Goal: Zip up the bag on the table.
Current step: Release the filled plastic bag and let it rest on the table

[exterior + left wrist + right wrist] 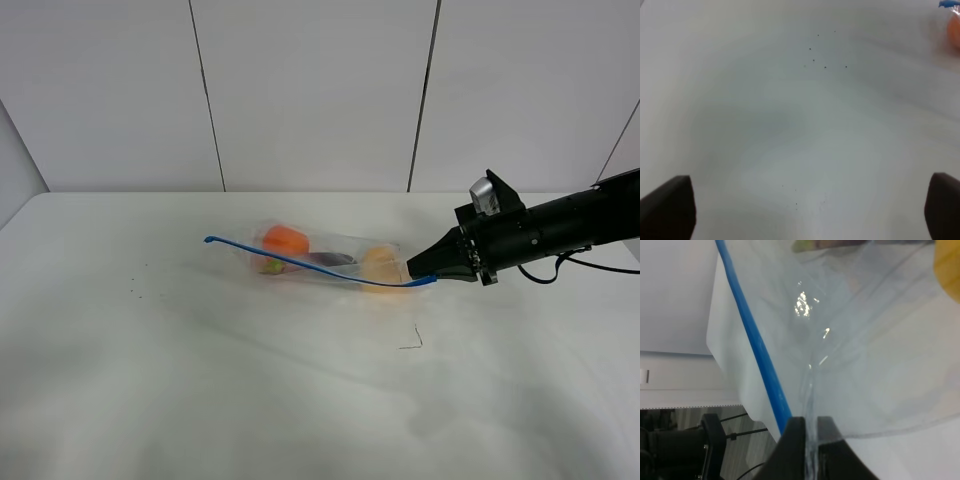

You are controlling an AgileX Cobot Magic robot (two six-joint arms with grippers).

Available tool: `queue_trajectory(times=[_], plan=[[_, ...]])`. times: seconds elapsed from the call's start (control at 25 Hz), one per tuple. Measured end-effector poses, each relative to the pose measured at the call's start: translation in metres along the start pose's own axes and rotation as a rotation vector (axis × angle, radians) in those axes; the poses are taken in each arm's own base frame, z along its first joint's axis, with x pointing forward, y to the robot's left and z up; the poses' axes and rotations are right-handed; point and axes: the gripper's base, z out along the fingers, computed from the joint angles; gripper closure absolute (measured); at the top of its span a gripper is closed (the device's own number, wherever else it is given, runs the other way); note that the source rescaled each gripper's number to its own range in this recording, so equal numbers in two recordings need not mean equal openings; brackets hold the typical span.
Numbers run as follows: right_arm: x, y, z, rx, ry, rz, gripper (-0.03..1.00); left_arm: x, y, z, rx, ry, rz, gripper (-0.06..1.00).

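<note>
right, right gripper [428,279] pinching the bag [325,258] at the zipper's end, left gripper [805,220] idle.

bag lies mid-table [250,400], toward the right, blue zipper [300,264] running along its near edge from the far-left tip to the right fingers [796,440]. right wrist view shows those fingers together, clamped on the clear film just beside the zipper. left fingers [670,207] are apart over bare table, nothing between them, bag only at the edge of that view. handling guess: film is thin, limp, crinkly and slick, so it'll bunch or slide unless the other end is pinned; zipper is the one stiffish part, best place to hold. orange [284,240], a yellow fruit [378,263] and something dark inside add a bit of weight, which should help anchor it. can't tell how much of the zipper is sealed.
</note>
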Motion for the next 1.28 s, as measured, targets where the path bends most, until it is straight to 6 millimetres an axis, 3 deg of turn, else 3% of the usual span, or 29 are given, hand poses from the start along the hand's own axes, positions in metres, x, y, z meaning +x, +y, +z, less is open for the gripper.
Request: queue_trajectory(times=[0.84, 0.92, 1.0, 1.12, 1.16, 1.28], plan=[[0.0000, 0.0000, 0.0000, 0.000, 0.000, 0.000, 0.97, 0.0000, 0.0000, 0.0000, 0.000, 0.000, -0.003, -0.05], [0.0000, 0.0000, 0.0000, 0.000, 0.000, 0.000, 0.93, 0.0000, 0.0000, 0.0000, 0.000, 0.000, -0.003, -0.05], [0.0001, -0.0001, 0.0000, 0.001, 0.001, 0.000, 0.75, 0.0000, 0.0000, 0.0000, 0.000, 0.000, -0.003, -0.05], [0.0002, -0.0001, 0.0000, 0.001, 0.002, -0.001, 0.23, 0.0000, 0.0000, 0.0000, 0.000, 0.000, -0.003, -0.05], [0.0002, -0.0001, 0.0000, 0.001, 0.002, -0.001, 0.12, 0.0000, 0.0000, 0.0000, 0.000, 0.000, -0.003, -0.05], [0.0002, -0.0001, 0.0000, 0.001, 0.002, -0.002, 0.00, 0.0000, 0.0000, 0.0000, 0.000, 0.000, -0.003, -0.05]])
